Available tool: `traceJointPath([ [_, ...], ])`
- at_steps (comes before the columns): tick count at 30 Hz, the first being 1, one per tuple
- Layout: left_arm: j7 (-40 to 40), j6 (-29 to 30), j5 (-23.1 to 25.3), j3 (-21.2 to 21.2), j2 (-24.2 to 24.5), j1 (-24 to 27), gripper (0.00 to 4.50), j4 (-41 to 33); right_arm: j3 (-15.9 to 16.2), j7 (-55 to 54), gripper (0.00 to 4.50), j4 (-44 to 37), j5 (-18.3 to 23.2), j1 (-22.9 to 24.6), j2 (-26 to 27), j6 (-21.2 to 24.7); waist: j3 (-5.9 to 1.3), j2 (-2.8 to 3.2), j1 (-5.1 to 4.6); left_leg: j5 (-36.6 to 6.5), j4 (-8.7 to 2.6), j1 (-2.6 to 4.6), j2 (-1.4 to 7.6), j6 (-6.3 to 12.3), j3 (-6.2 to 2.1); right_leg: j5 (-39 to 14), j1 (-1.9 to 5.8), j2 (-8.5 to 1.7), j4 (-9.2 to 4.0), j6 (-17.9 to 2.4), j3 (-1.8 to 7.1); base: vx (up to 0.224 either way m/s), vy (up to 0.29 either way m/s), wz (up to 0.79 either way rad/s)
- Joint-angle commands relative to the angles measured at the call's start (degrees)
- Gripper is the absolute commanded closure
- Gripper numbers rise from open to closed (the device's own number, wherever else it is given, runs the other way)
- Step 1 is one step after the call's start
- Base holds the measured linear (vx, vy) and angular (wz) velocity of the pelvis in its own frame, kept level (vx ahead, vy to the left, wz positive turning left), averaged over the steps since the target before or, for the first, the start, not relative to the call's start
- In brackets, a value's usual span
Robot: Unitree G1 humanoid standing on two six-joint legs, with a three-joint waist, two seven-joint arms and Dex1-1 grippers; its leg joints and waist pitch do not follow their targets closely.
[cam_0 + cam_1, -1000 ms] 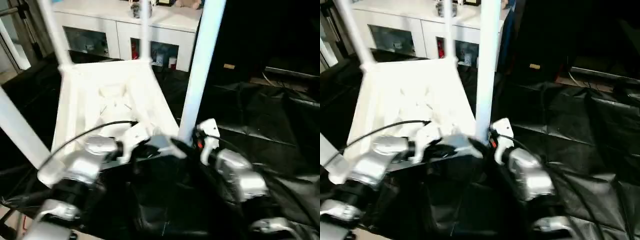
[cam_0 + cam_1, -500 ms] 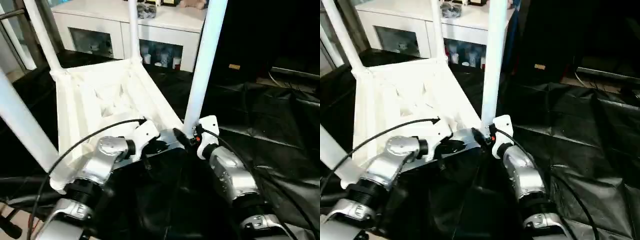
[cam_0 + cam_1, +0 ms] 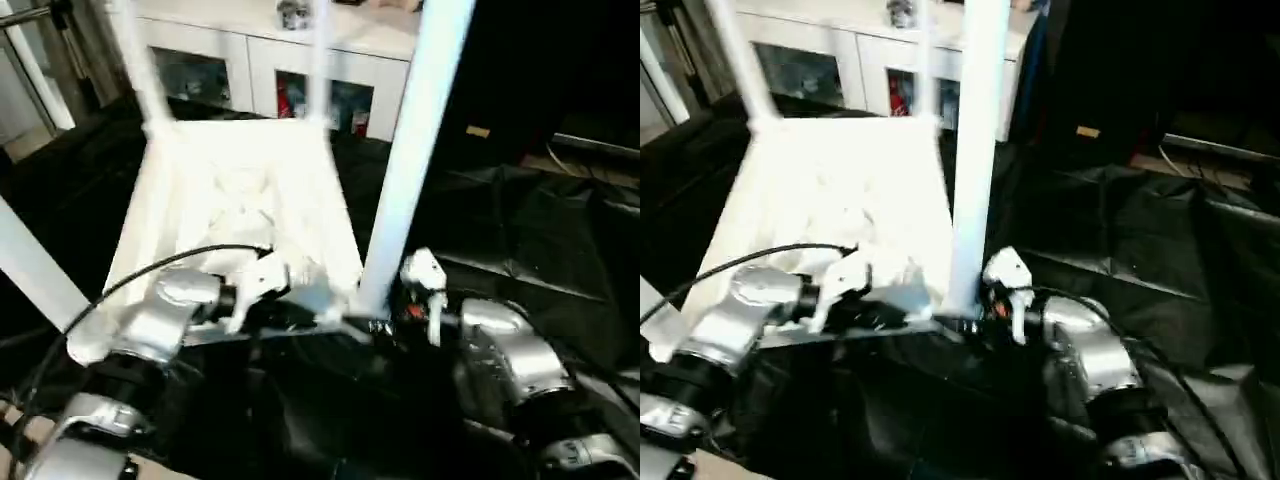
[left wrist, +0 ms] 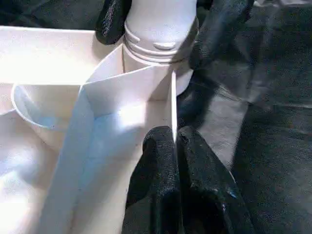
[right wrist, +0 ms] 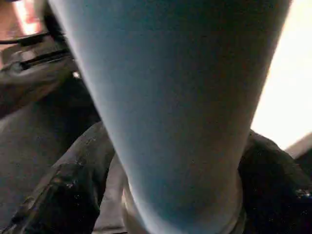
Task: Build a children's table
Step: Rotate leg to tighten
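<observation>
Four tube legs stand up from the inverted children's table (image 3: 235, 190), which lies underside-up on black sheeting (image 3: 540, 250), its far edge toward a white cabinet (image 3: 260, 65)

Item, near-right leg (image 3: 410, 150): seated in the socket at the top's near-right corner; threaded collar visible just above the socket in the left wrist view

Item, left gripper (image 4: 176, 146): fingers pressed together, pinching a thin upright rib (image 4: 173, 105) of the underside beside that socket (steadying the top, by the look of it)

Item, right gripper (image 5: 180, 214): fingers spread wide, one either side of the leg's base; contact cannot be told

Step in hand, as judged: tightening or checking the last leg

Next move calls for: closing on the leg to turn it home, rib held firm, then releasing both and righting the table
</observation>
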Motion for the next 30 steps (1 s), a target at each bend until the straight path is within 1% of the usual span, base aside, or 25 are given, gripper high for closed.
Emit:
traceJointPath([
  [1, -3.08, 0.81, -0.19, -2.88, -0.31, -0.16, 4.50, -1.21, 3.07, 3.43, 0.96, -0.41, 0.32, 0.71, -0.08, 1.72, -2.61, 0.06, 0.18, -8.72, -3.63, 0.18, 1.77, 3.66, 0.08, -2.13, 2.47, -2.75, -3.37, -15.44, 2.39, 0.000, 0.000, 0.00],
  [2, -4.14, 1.06, -0.36, -3.04, 0.16, -0.16, 4.50, -1.37, 3.07, 4.18, 0.96, -0.50, 0.53, 0.56, -0.36, 2.17, -2.64, 0.03, 0.22, -8.60, -3.61, 0.17, 1.76, 3.54, 0.06, -2.15, 2.49, -2.75, -3.31, -15.37, 2.39, 0.000, 0.000, 0.00],
  [3, -4.88, 1.20, -0.59, -3.17, 0.56, -0.18, 4.50, -1.47, 3.12, 4.78, 1.05, -0.56, 0.77, 0.44, -0.62, 2.40, -2.66, 0.11, 0.22, -8.30, -3.60, 0.19, 1.79, 3.50, 0.05, -1.76, 2.43, -2.75, -3.24, -15.49, 2.38, 0.000, 0.000, 0.00],
  [5, -5.51, 1.24, -0.96, -3.20, 1.04, -0.24, 4.50, -1.47, 3.12, 5.30, 1.32, -0.42, 1.05, 0.13, -0.75, 2.70, -2.69, -0.05, 0.23, -7.56, -3.52, 0.15, 1.72, 3.66, 0.08, -0.70, 2.49, -2.73, -3.11, -15.73, 2.37, 0.000, 0.000, 0.00],
  [6, -5.51, 1.24, -0.96, -3.20, 1.04, -0.24, 4.50, -1.47, 3.12, 5.30, 1.32, -0.42, 1.05, 0.13, -0.75, 2.70, -2.72, -0.01, 0.25, -7.17, -3.48, 0.16, 1.71, 3.75, 0.10, -0.19, 2.47, -2.72, -3.08, -15.88, 2.37, 0.000, 0.000, 0.00],
  [9, -5.80, 1.30, -1.18, -3.21, 1.28, -0.29, 4.50, -1.43, 3.17, 5.69, 1.63, -0.50, 1.21, 0.00, -0.70, 3.27, -2.74, -0.18, 0.33, -6.81, -3.43, 0.19, 1.68, 3.82, 0.12, 0.20, 2.48, -2.72, -3.02, -15.98, 2.35, 0.000, 0.000, 0.00],
  [13, -4.00, 1.61, -1.03, -2.69, 0.85, 0.07, 4.50, -1.76, 2.68, 3.81, 1.80, -0.73, 1.46, 0.49, 0.72, 3.80, -2.73, -0.22, 0.46, -6.50, -3.45, 0.17, 1.70, 3.65, 0.08, -0.07, 2.52, -2.81, -3.00, -15.83, 2.36, 0.000, 0.000, 0.00],
  [14, -3.91, 1.64, -1.01, -2.68, 0.82, 0.08, 4.50, -1.78, 2.64, 3.68, 1.82, -0.71, 1.46, 0.51, 0.79, 3.84, -2.66, -0.26, 0.43, -6.75, -3.50, 0.10, 1.67, 3.53, 0.07, -0.65, 2.53, -2.78, -3.07, -15.65, 2.36, 0.000, 0.000, 0.00],
  [15, -2.25, 1.73, -0.50, -2.47, 0.40, 0.09, 4.50, -1.66, 2.25, 2.27, 1.84, -0.50, 1.40, 0.77, 1.47, 3.85, -2.64, -0.24, 0.43, -7.12, -3.53, 0.15, 1.68, 3.38, 0.07, -1.26, 2.51, -2.82, -3.13, -15.53, 2.37, 0.000, 0.000, 0.00],
  [16, -2.25, 1.73, -0.50, -2.47, 0.40, 0.09, 4.50, -1.66, 2.25, 2.27, 1.85, -0.50, 1.40, 0.77, 1.47, 3.85, -2.58, -0.15, 0.40, -7.95, -3.58, 0.19, 1.67, 3.05, 0.07, -2.45, 2.43, -2.84, -3.32, -15.25, 2.41, 0.000, 0.000, 0.00],
  [17, -0.10, 2.13, -0.25, -2.12, -0.35, -0.05, 4.50, -1.44, 1.66, -0.40, 1.86, 0.18, 1.01, 0.83, 2.41, 3.65, -2.57, -0.13, 0.35, -8.26, -3.62, 0.19, 1.68, 2.80, 0.04, -3.02, 2.42, -2.87, -3.34, -15.12, 2.45, 0.000, 0.000, 0.00],
  [18, 2.30, 2.38, -0.13, -1.66, -1.31, -0.21, 4.50, -1.23, 1.01, -3.57, 1.86, 1.12, 0.51, 0.78, 3.50, 3.46, -2.39, -0.19, 0.26, -10.05, -3.80, 0.34, 1.66, 1.97, -0.02, -6.24, 2.24, -3.01, -3.76, -14.39, 2.55, 0.000, 0.000, 0.00],
  [20, 4.24, 2.70, -0.73, -0.98, -2.77, -0.24, 4.50, -1.37, 0.11, -8.10, 1.87, 2.76, -0.41, 0.51, 5.01, 2.95, -2.30, -0.15, 0.09, -11.06, -4.02, 0.37, 1.70, 1.19, -0.13, -8.68, 2.13, -3.07, -4.01, -13.90, 2.57, 0.000, 0.000, 0.00],
  [22, 9.40, 2.42, 0.12, -0.51, -5.35, -0.43, 4.50, -1.11, -2.54, -18.33, 1.87, 6.19, -1.56, -0.33, 8.47, 2.86, -2.17, -0.21, -0.18, -13.05, -4.23, 0.44, 1.62, -0.19, -0.25, -13.31, 1.95, -3.14, -4.54, -12.43, 2.64, 0.000, 0.000, 0.00],
  [23, 11.47, 2.13, 0.83, -0.52, -6.19, -0.53, 4.50, -0.88, -3.49, -21.64, 1.88, 7.25, -1.74, -0.61, 9.73, 2.75, -2.10, -0.24, -0.66, -13.39, -4.48, 0.11, 1.63, -0.85, -0.51, -15.08, 2.07, -3.17, -4.59, -11.62, 2.59, 0.000, 0.000, 0.00],
  [24, 12.69, 1.96, 1.28, -0.54, -6.69, -0.59, 4.50, -0.75, -4.05, -23.57, 1.88, 7.85, -1.84, -0.77, 10.49, 2.65, -2.13, -0.18, -0.76, -13.60, -4.52, 0.06, 1.58, -1.09, -0.58, -15.86, 2.15, -3.15, -4.67, -11.15, 2.50, 0.000, 0.000, 0.00],
  [25, 15.00, 2.39, 1.58, -0.40, -7.99, -0.66, 4.50, -0.57, -4.32, -26.07, 1.88, 8.09, -2.26, -0.55, 11.76, 2.09, -2.16, -0.24, -1.06, -14.27, -4.46, 0.15, 1.57, -1.24, -0.56, -16.50, 1.94, -3.11, -4.84, -10.58, 2.56, 0.000, 0.000, 0.00],
  [26, 16.48, 2.75, 1.71, -0.30, -8.84, -0.70, 4.50, -0.47, -4.36, -27.41, 1.88, 8.08, -2.54, -0.33, 12.52, 1.68, -2.10, -0.29, -1.12, -14.72, -4.42, 0.28, 1.57, -1.19, -0.48, -16.92, 1.72, -3.09, -4.99, -10.37, 2.62, 0.000, 0.000, 0.00],
  [27, 17.74, 3.15, 1.94, -0.47, -9.78, -0.61, 4.50, -0.58, -4.42, -29.37, 1.88, 8.25, -2.94, -0.21, 13.51, 1.28, -2.04, 0.24, -1.08, -15.17, -4.36, 0.44, 1.47, -1.06, -0.47, -17.54, 1.54, -3.10, -5.12, -10.14, 2.71, 0.000, 0.000, 0.00],
  [28, 19.06, 3.43, 2.29, -0.77, -10.66, -0.47, 4.50, -0.74, -4.56, -31.41, 1.88, 8.44, -3.35, -0.12, 14.61, 0.85, -2.03, -0.04, -1.21, -15.24, -4.44, 0.22, 1.47, -0.97, -0.53, -17.98, 1.68, -3.02, -5.20, -9.67, 2.65, 0.000, 0.000, 0.00],
  [30, 21.21, 3.98, 3.00, -1.21, -12.02, -0.22, 4.50, -0.99, -4.63, -34.31, 1.88, 8.75, -3.96, -0.18, 16.26, 0.50, -2.10, -0.01, -1.21, -14.96, -4.48, 0.21, 1.44, -0.79, -0.53, -17.29, 1.66, -2.93, -5.22, -9.42, 2.69, 0.000, 0.000, 0.00],
])
